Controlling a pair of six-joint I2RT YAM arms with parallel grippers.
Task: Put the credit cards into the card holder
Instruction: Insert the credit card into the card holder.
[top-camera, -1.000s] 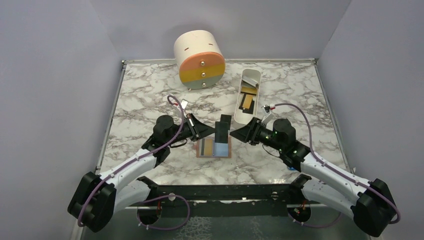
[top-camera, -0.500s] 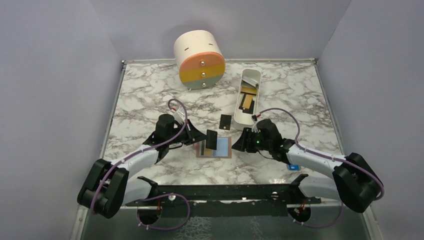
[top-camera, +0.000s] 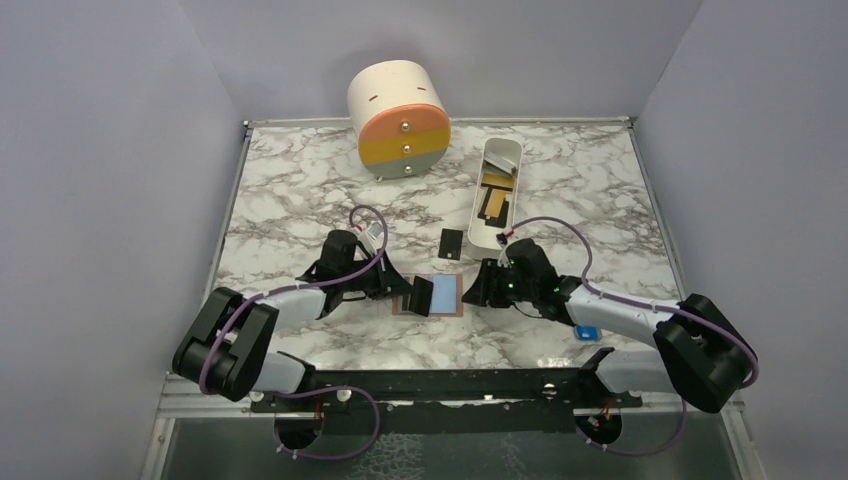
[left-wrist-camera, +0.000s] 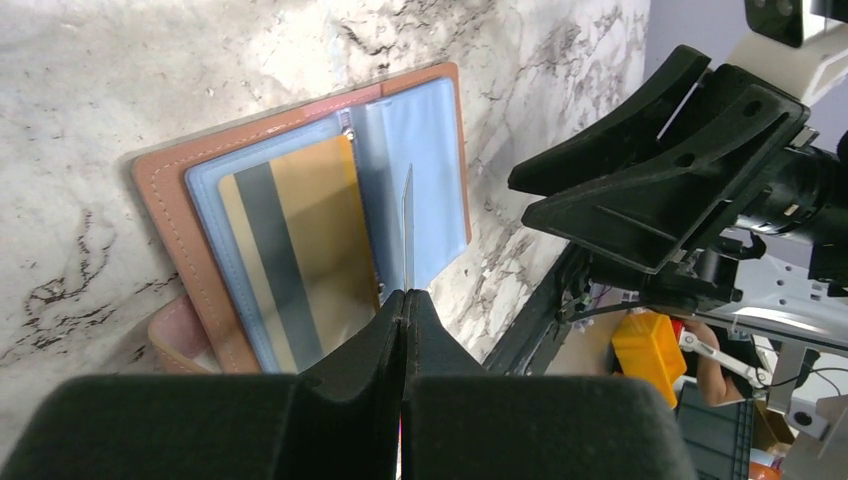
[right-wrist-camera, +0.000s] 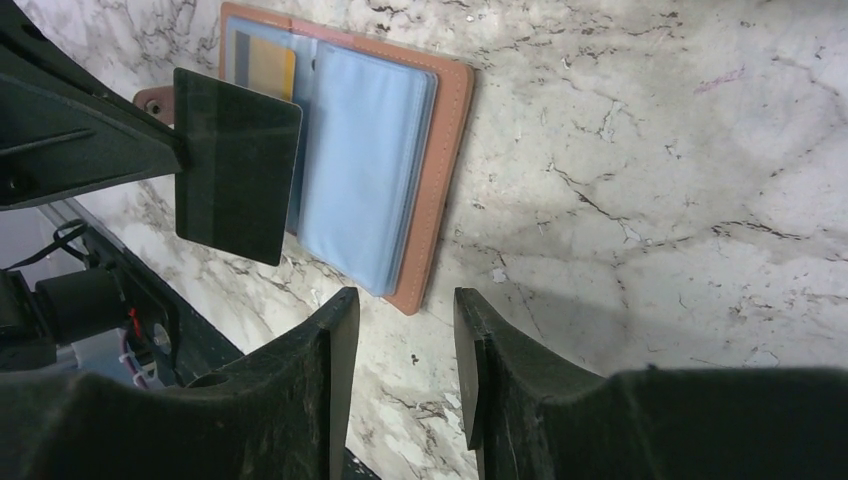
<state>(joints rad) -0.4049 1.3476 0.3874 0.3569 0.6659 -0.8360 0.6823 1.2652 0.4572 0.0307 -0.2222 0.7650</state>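
Note:
The card holder (top-camera: 448, 293) lies open on the marble, tan-brown with light-blue sleeves (right-wrist-camera: 365, 160). A tan credit card with a dark stripe (left-wrist-camera: 290, 245) sits in its left sleeve. My left gripper (top-camera: 405, 296) is shut on a black credit card (right-wrist-camera: 235, 165), which stands on edge (left-wrist-camera: 408, 225) over the holder's middle fold. My right gripper (right-wrist-camera: 403, 300) is open and empty, low over the marble just off the holder's right edge (right-wrist-camera: 440, 190). Another black credit card (top-camera: 451, 243) lies flat on the table behind the holder.
A long white tray (top-camera: 498, 160) with tan and dark cards stands at the back right. A round cream drawer unit (top-camera: 399, 118) sits at the back. A small blue block (top-camera: 587, 333) lies beside my right forearm. The two grippers face each other closely across the holder.
My left gripper has come down and nearer with the black card, onto the open holder. My right arm has dropped low beside the holder's right edge, its jaws slightly narrower.

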